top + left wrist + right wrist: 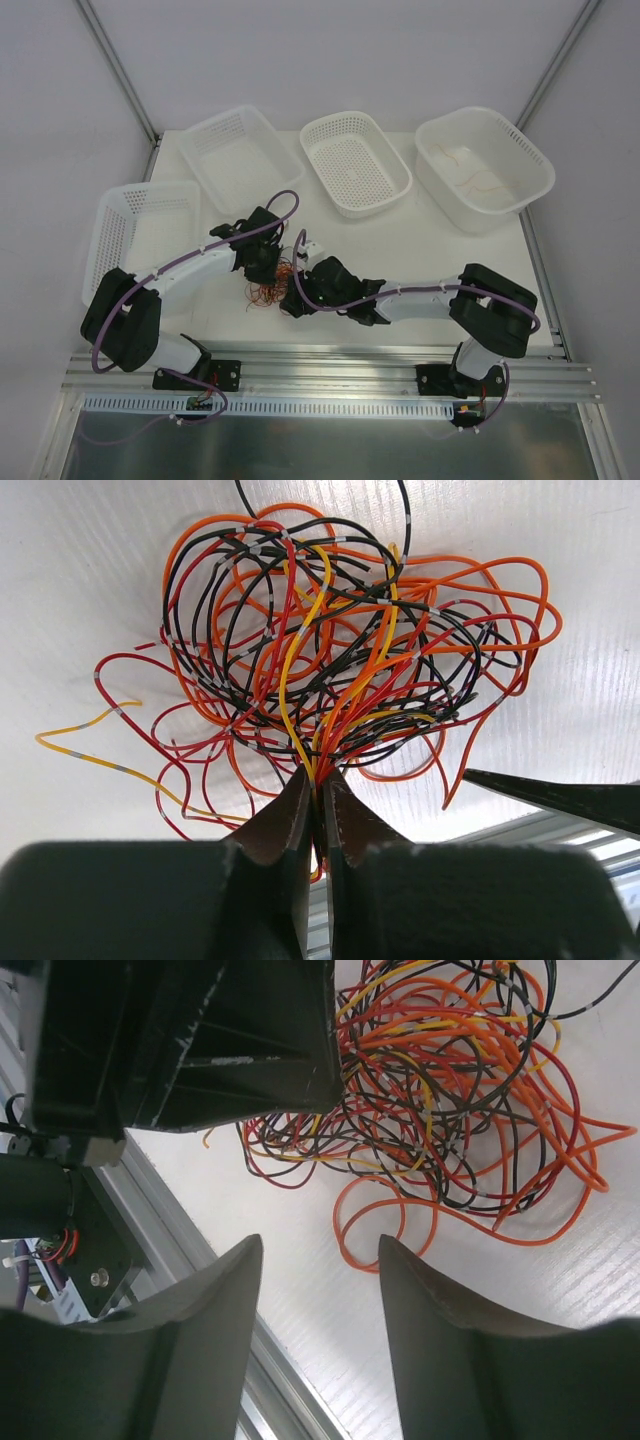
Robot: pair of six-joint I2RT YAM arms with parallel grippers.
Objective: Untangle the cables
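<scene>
Orange, red, black and yellow cables (340,650) lie in one loose knot on the white bench (80,560), near its front edge, between the two arms; from the top view the knot (268,287) sits just beside both wrists, well apart from the four white baskets (355,160) ranged along the far and left sides; the left gripper (318,780) has its fingers pressed together on a small bunch of strands at the near edge of the knot, among them yellow, orange and red ones that fan upward from the pinch; a single yellow strand with grey bands trails off to the left across the bench; the right gripper (318,1250) is spread, with the near end of an orange loop at the edge of the cables (450,1090) showing in the gap; in that view the dark body of the left gripper (200,1040) hangs over the upper left of the knot, and the aluminium rail (170,1210) runs along the bench edge; one dark fingertip of the right gripper (560,795) pokes into the left wrist view from the right; the far-right basket holds a few thin strands (470,178), too faint to tell more
</scene>
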